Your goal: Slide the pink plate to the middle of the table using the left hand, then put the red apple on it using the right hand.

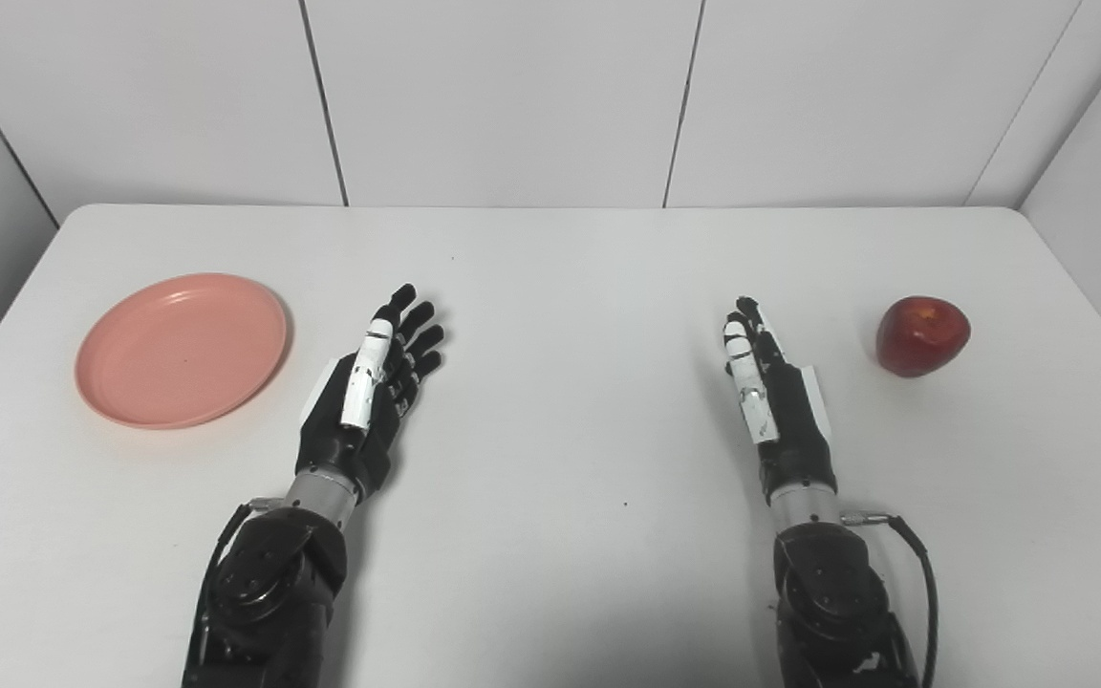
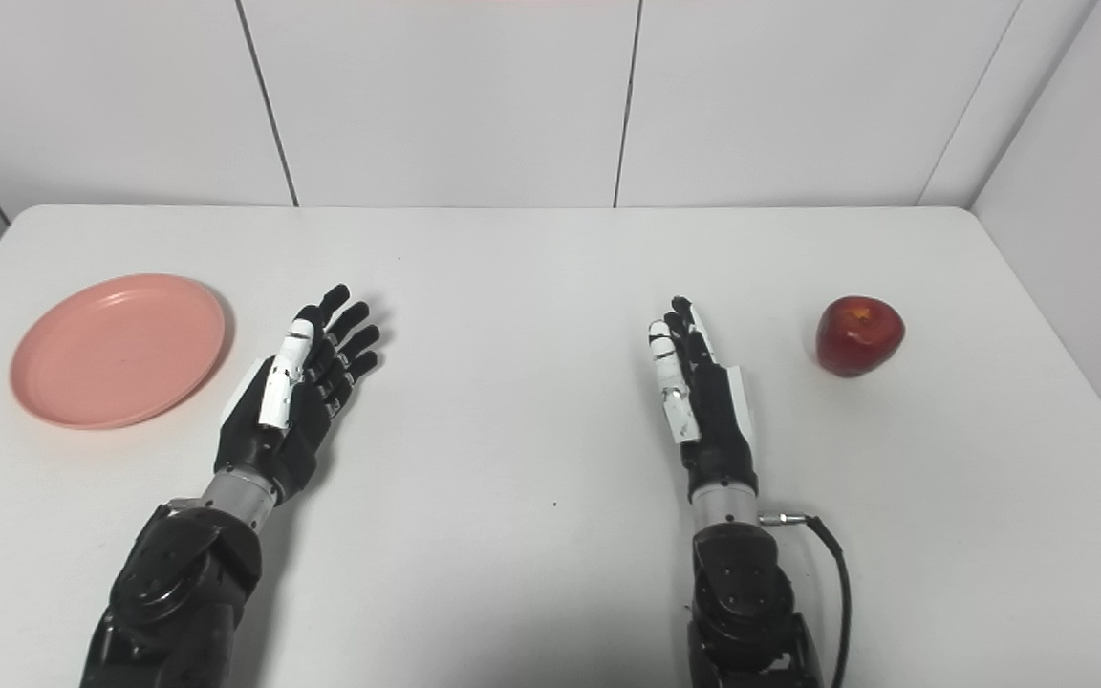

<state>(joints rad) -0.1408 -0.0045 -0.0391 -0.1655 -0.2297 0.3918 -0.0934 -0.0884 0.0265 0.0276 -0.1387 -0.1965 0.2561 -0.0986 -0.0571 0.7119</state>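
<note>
Item 1: pink plate (image 1: 182,349). Round, shallow, nothing on it. Lies flat at far left of desk (image 1: 550,459), well left of centre, near the left edge.

Item 2: left hand (image 1: 371,390). Black w/ white thumb cover. Just right of the plate, apart from it, no contact. Held edge-up over the desk, palm facing right toward centre. Fingers (image 1: 417,330) straight, spread a little, pointing away from the robot and slightly right; holding nothing. Forearm enters from bottom left.

Item 3: desk centre. White top between the two hands; a few tiny dark specks only.

Item 4: right hand (image 1: 775,387). Same build, black w/ white thumb cover. Edge-up, palm facing left toward centre. Fingers (image 1: 749,315) straight and stacked close together as seen from the head cams, pointing away from the robot; holding nothing. Black cable loops off the wrist on the right side. Forearm enters from bottom right.

Item 5: red apple (image 1: 922,335). Sits on desk at right, near the right hand's fingertips but apart from them. Stem dip faces up, pale yellowish patch round it.

Backdrop: white panelled walls behind and at both sides of desk.
</note>
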